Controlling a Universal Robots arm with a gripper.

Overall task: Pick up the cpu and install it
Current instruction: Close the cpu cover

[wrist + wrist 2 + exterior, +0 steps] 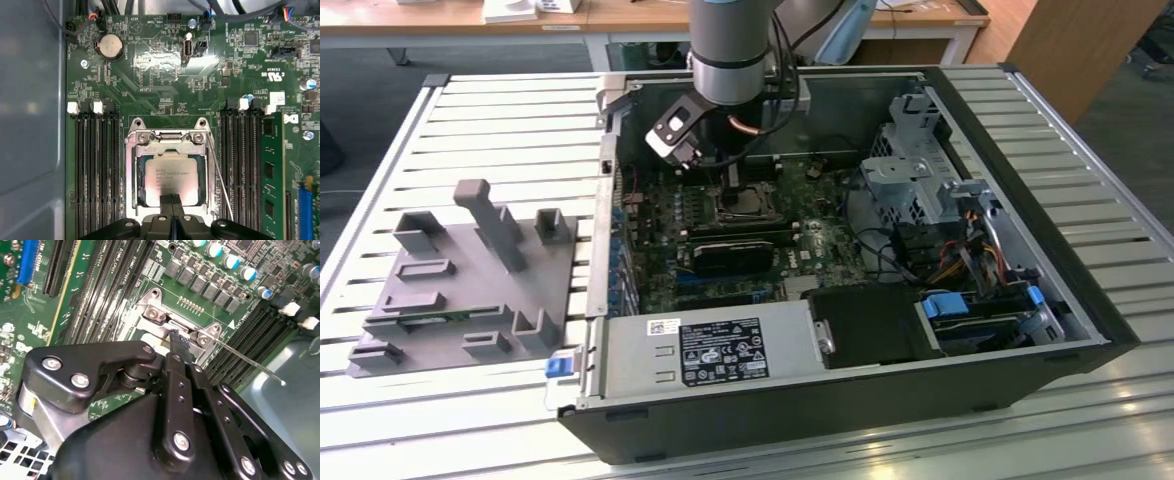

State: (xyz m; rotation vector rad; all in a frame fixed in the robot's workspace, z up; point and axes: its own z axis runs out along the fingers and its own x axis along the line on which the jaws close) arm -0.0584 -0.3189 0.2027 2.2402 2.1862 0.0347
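Finding: the cpu [170, 179] lies flat inside the socket frame [132, 170] on the motherboard [150, 75], its edges square to the frame, so it is judged seated. The claw [171, 201] hangs over the chip's near edge with its fingers pressed together and nothing between them. That posture suits pressing or checking, not carrying. The thin retention lever [222, 186] stands free beside the socket, so the socket is judged unlocked.

One cpu [169, 175] sits just beyond the fingers [166, 204], one coin cell [109, 46] lies farther off, and one green memory module [272, 175] stands beside them. One computer case [854, 420], one grey holder block [467, 290].
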